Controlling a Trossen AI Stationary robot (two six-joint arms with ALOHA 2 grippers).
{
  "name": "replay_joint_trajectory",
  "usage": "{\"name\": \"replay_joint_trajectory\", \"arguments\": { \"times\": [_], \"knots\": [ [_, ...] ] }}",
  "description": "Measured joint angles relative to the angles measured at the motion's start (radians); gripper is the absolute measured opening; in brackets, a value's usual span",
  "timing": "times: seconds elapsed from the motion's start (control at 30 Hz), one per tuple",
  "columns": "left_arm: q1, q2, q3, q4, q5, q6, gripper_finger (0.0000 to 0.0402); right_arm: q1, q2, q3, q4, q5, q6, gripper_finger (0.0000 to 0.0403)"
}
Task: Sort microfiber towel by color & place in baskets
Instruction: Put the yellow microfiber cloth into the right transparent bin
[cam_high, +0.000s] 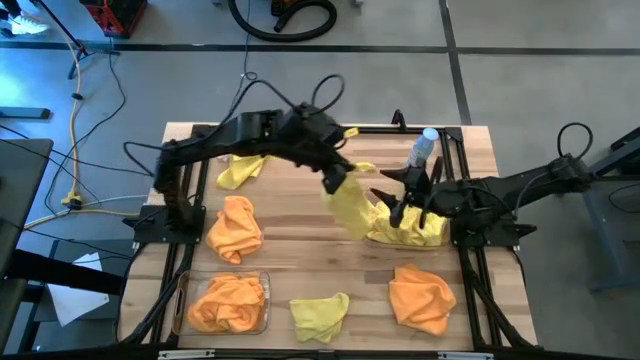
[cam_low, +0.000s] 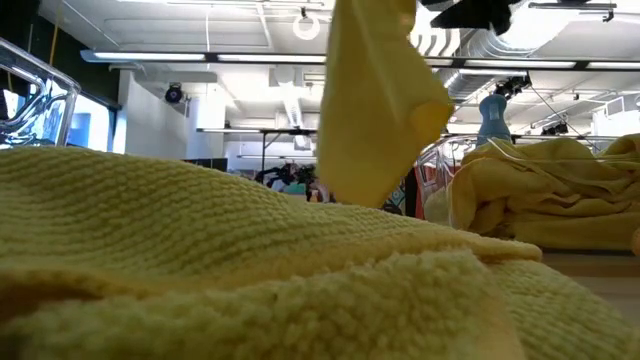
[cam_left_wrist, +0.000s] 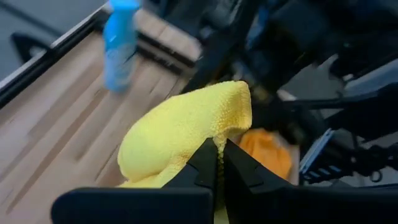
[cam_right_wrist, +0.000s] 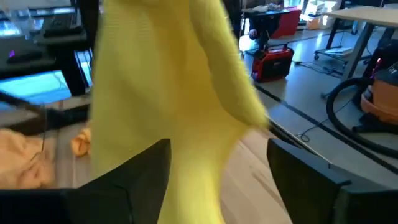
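My left gripper (cam_high: 336, 181) is over the table's middle, shut on a yellow towel (cam_high: 350, 208) that hangs below it, seen also in the low view (cam_low: 375, 100). My right gripper (cam_high: 405, 205) is open just right of it, above a clear basket (cam_high: 440, 238) holding yellow towels (cam_high: 405, 232). In the right wrist view the hanging towel (cam_right_wrist: 168, 93) falls between its spread fingers (cam_right_wrist: 140, 177); I cannot tell whether they touch it. A second clear basket (cam_high: 182, 300) at the near left holds orange towels (cam_high: 228, 300). My left gripper pinches the yellow towel between its two fingers (cam_left_wrist: 205, 163) at a bunched fold near its upper end (cam_left_wrist: 219, 127), coming from above. The towel hangs slack below the fingers; whether its lower end (cam_high: 362, 232) rests on the basket's towels I cannot tell.
Loose towels lie on the table: orange ones at left (cam_high: 235, 228) and near right (cam_high: 420, 298), yellow ones at the near middle (cam_high: 320, 315) and far left (cam_high: 240, 170). A blue bottle with a blue cap (cam_high: 425, 148) stands at the far right. Dark rails frame the table.
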Motion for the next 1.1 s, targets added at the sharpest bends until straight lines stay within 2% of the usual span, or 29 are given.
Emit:
{"name": "replay_joint_trajectory", "arguments": {
  "times": [0.1,0.27,0.5,0.57,0.67,0.9,0.97,1.1],
  "knots": [
    [0.000,0.073,0.109,0.005,0.009,0.017,0.0000,-0.029,0.030,0.000,0.060,-0.066,-0.016,0.0280],
    [0.010,0.108,0.094,0.108,0.087,0.007,0.0000,-0.078,0.104,0.000,0.166,-0.143,-0.025,0.0294],
    [0.006,0.120,0.099,0.111,0.089,0.013,0.0000,-0.152,0.194,0.001,0.272,-0.185,-0.041,0.0290],
    [0.006,0.120,0.099,0.112,0.089,0.013,0.0000,-0.165,0.212,0.000,0.303,-0.202,-0.072,0.0271],
    [0.006,0.120,0.098,0.110,0.089,0.027,0.0000,-0.179,0.237,0.000,0.369,-0.214,-0.125,0.0218],
    [0.006,0.120,0.098,0.100,0.089,0.076,0.0000,-0.187,0.237,0.000,0.371,-0.294,-0.159,0.0029],
    [0.006,0.120,0.098,0.100,0.096,0.084,0.0000,-0.186,0.227,0.000,0.374,-0.307,-0.179,0.0013],
    [0.007,0.120,0.098,0.099,0.108,0.092,0.0004,-0.186,0.192,0.000,0.326,-0.309,-0.141,0.0026]
  ]
}}
